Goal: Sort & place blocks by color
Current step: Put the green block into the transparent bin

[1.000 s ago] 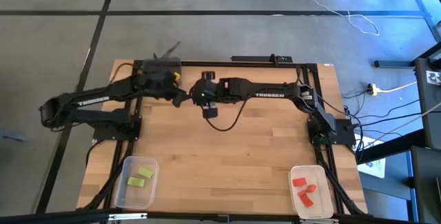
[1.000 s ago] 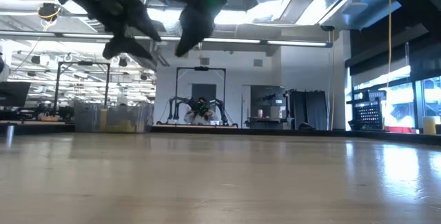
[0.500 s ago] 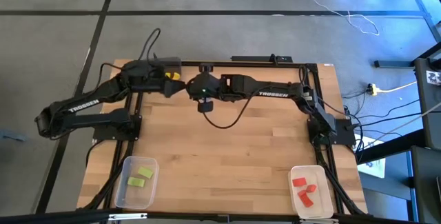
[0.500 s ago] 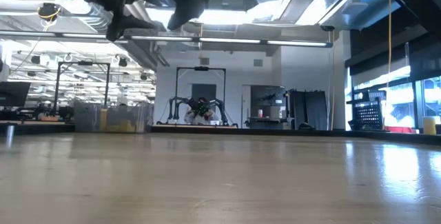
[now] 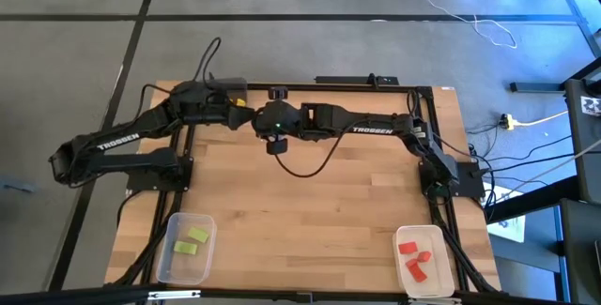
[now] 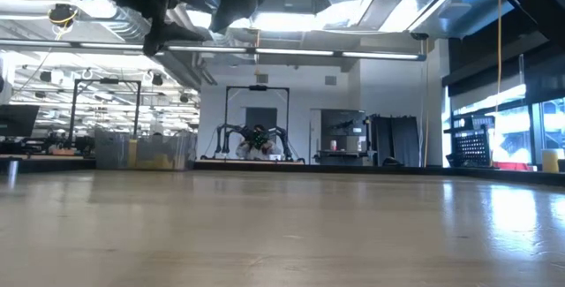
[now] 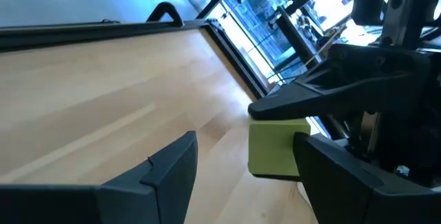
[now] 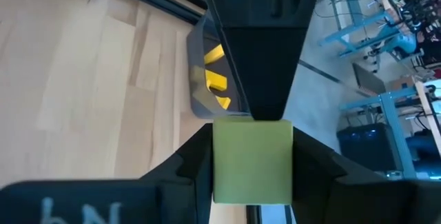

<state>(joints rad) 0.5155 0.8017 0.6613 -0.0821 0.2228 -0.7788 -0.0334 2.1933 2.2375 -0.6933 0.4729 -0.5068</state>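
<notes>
I hold a light green block (image 8: pixel 252 160) clamped in my right end effector (image 8: pixel 252 182), with my left end effector (image 7: pixel 241 176) spread wide around it, so the handover hinges on that overlap at the upper centre of the high view. The wrist views show the block; the high view hides it but shows the green bin (image 5: pixel 185 247) at lower left, nearer my left arm.
</notes>
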